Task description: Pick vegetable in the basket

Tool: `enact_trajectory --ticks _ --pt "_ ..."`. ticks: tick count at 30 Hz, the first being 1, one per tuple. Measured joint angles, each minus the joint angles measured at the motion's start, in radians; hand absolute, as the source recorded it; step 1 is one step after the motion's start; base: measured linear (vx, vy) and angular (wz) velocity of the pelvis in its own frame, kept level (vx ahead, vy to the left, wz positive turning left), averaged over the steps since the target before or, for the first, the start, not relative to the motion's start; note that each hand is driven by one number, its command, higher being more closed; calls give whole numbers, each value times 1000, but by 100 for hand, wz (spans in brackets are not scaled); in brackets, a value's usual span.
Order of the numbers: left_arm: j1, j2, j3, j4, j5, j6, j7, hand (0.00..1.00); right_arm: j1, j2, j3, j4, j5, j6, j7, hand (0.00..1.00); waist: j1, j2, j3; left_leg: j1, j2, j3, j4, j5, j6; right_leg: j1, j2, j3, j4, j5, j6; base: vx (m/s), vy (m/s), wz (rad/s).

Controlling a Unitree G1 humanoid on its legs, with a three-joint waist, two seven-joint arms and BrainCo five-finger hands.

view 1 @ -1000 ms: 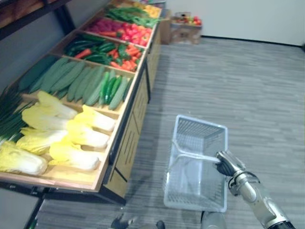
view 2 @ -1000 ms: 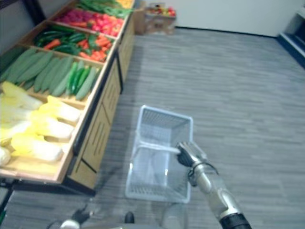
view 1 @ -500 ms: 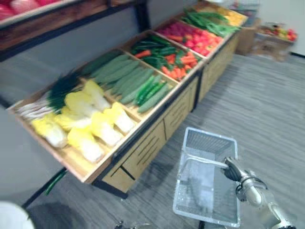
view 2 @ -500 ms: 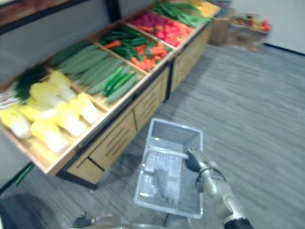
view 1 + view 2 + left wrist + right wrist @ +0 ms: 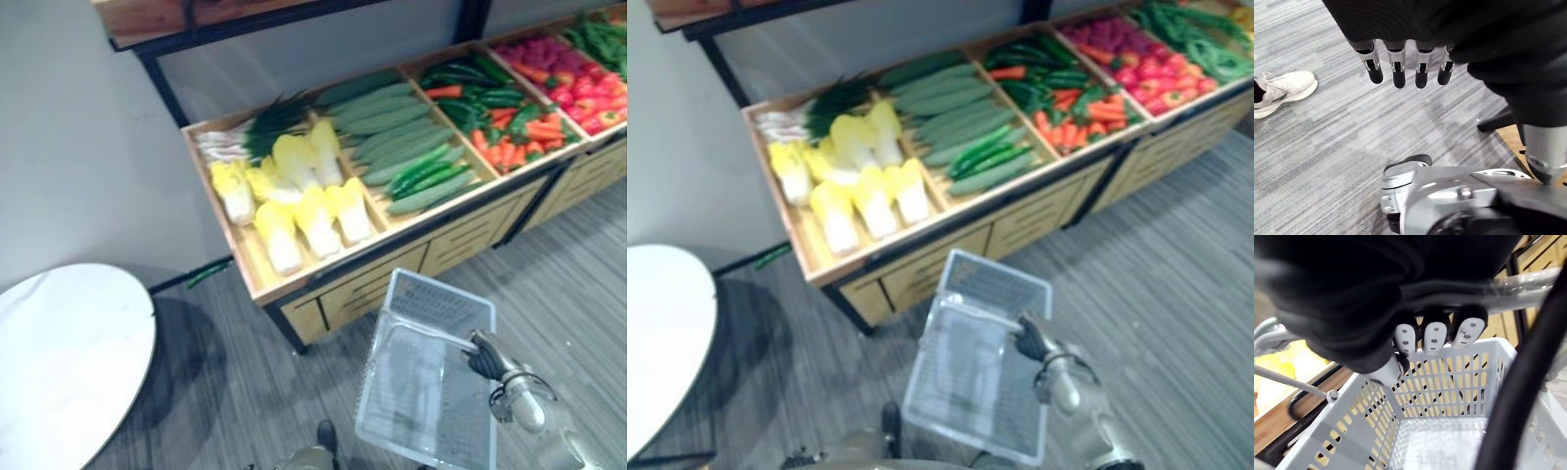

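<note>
Still, the right hand (image 5: pixel 487 354) grips the basket (image 5: pixel 438 299) by its handle (image 5: pixel 431 334) near the stall (image 5: pixel 392 269). Cabbages (image 5: pixel 304 211) lie in the stall. The left hand (image 5: pixel 1400 63) hangs slack over the floor (image 5: pixel 1327 147) by a shoe (image 5: pixel 1283 90). The camera has swung left, bringing a white tabletop (image 5: pixel 59 343) into view.

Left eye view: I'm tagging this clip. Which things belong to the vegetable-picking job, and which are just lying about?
Job: empty basket, its handle held by the right robot hand; open left robot hand; cabbages and cucumbers in the wooden stand.
Lying about: round white table; a person's white shoe.
</note>
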Motion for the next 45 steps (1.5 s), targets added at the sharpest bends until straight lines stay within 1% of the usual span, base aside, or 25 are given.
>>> enact_trajectory --ticks 2,3,5,6,7,8,9,10,11,12,15,16,17,18,19,21,24,26,28,31,35,37,39,41,45 --pt "23 -1 -3 3 13 8 -2 0 -20 2 47 0 0 -8 10 100 0 4 -1 30 -22 16 7 -20 16 23 -25 19 7 6 3 109 96 -13" --pt "30 -1 -9 3 21 11 -2 0 -20 5 56 0 1 -21 12 100 -1 4 -2 44 -31 23 7 -34 16 20 -46 28 44 -13 15 116 105 -19" --pt "32 2 -32 11 22 11 0 0 -16 12 58 -1 0 -31 13 100 -7 -18 4 80 -67 30 5 -78 35 -9 -124 49 201 -86 42 163 128 -14" --pt "30 8 -49 16 22 11 -1 0 -19 11 56 -1 -2 -32 13 100 -9 -20 3 103 -82 35 2 -93 46 -58 -173 90 347 -103 37 138 113 -13" --pt "30 15 -61 18 22 11 -1 0 -23 11 56 -5 -4 -32 11 100 -10 -23 1 111 -87 37 2 -99 45 -99 -203 114 440 -101 29 104 91 -11" --pt "30 30 -79 18 22 10 -1 0 -30 12 56 -10 -8 -33 10 100 -12 -35 3 124 -93 38 3 -105 50 -161 -237 164 574 -81 -4 170 72 -4" --pt "27 60 -94 15 21 11 -2 0 -36 4 50 -6 -49 -25 10 100 -19 -56 3 154 -93 18 9 -113 67 -262 -259 267 756 -19 -46 199 37 5" --pt "28 69 -102 8 20 12 -2 0 -42 -4 49 -7 -60 -28 8 100 -22 -63 7 159 -86 10 12 -116 69 -286 -251 301 794 -27 -42 248 -21 24" --pt "20 94 -110 5 18 12 0 0 -54 -14 48 -7 -59 -28 11 100 -36 -82 7 160 -66 -11 24 -115 65 -302 -231 310 797 -76 -33 198 -102 51" --pt "-2 104 -108 5 17 11 2 0 -53 -23 51 -6 -59 -29 13 100 -49 -99 6 163 -32 -37 25 -110 56 -301 -186 302 733 -110 -41 207 -167 58" --pt "-24 106 -87 1 16 10 10 0 -54 -20 48 -4 -58 -26 13 100 -56 -100 6 165 16 -71 23 -99 38 -298 -107 359 519 -106 -35 126 -223 33" --pt "-37 105 -85 1 16 10 11 0 -53 -18 49 -5 -55 -28 12 100 -61 -104 5 149 22 -96 24 -94 20 -294 -79 443 387 -97 -22 90 -384 52" --pt "-57 108 -85 1 16 9 10 0 -50 -17 48 -6 -45 -30 12 100 -71 -122 2 122 15 -129 22 -97 -18 -282 -67 540 274 -86 -16 38 -365 67" --pt "-68 112 -84 1 16 7 8 0 -44 -12 48 -5 -40 -28 14 100 -70 -132 5 113 8 -148 21 -98 -30 -278 -66 562 251 -39 29 -7 -391 75" --pt "-86 86 -85 8 15 2 7 0 -37 -8 29 -2 -36 -21 9 100 -66 -97 14 104 36 -172 15 -105 -44 -273 -32 538 259 -50 22 -14 -347 53" --pt "-84 63 -76 7 15 -3 5 0 -28 -9 8 -9 -36 -20 16 100 -64 -58 12 108 85 -178 2 -72 -55 -267 1 485 290 -81 -6 31 -314 54" --pt "-74 58 -44 6 15 -12 1 0 8 1 -16 -12 -13 -21 26 100 -65 -42 -1 121 140 -168 -30 -9 -97 -230 49 422 270 -89 -23 74 -228 43" --pt "-59 55 0 3 15 -13 1 0 26 1 -43 -1 5 -26 35 100 -64 -49 -4 115 166 -167 -29 7 -107 -206 75 398 236 -83 -36 40 -129 29" --pt "-48 55 12 -2 16 -13 1 0 46 9 -68 12 24 -31 31 100 -66 -58 -14 98 171 -165 -17 14 -104 -194 86 390 206 -75 -43 47 -80 15" --pt "-40 50 11 -2 19 -12 1 0 85 26 -156 53 45 -31 7 100 -73 -54 -17 63 161 -166 25 16 -104 -168 84 371 152 -48 -40 36 -3 18" --pt "-37 39 11 -6 20 -12 2 0 139 46 -268 119 63 -26 -13 100 -77 -52 -15 62 123 -119 25 43 -89 -157 47 367 135 -41 -32 -6 62 12" --pt "-31 30 12 -8 21 -12 2 0 164 49 -318 131 62 -18 -17 100 -85 -45 -17 66 104 -74 14 58 -73 -159 32 392 125 -31 -21 -9 57 -11" --pt "-8 20 20 -12 28 -12 2 0 189 50 -383 131 60 -3 -33 100 -110 -34 -23 88 97 -26 -21 60 -70 -161 30 412 104 -12 -14 -4 67 -25" --pt "3 19 29 -11 35 -11 1 0 196 53 -431 131 60 9 -36 100 -123 -26 -28 107 97 3 -51 60 -70 -160 34 428 86 2 -11 -7 51 -30" --pt "3 21 56 -12 43 -11 -1 0 242 74 -555 134 61 24 -57 100 -130 -15 -38 142 91 46 -106 57 -73 -159 38 454 56 30 -1 -25 53 -21"
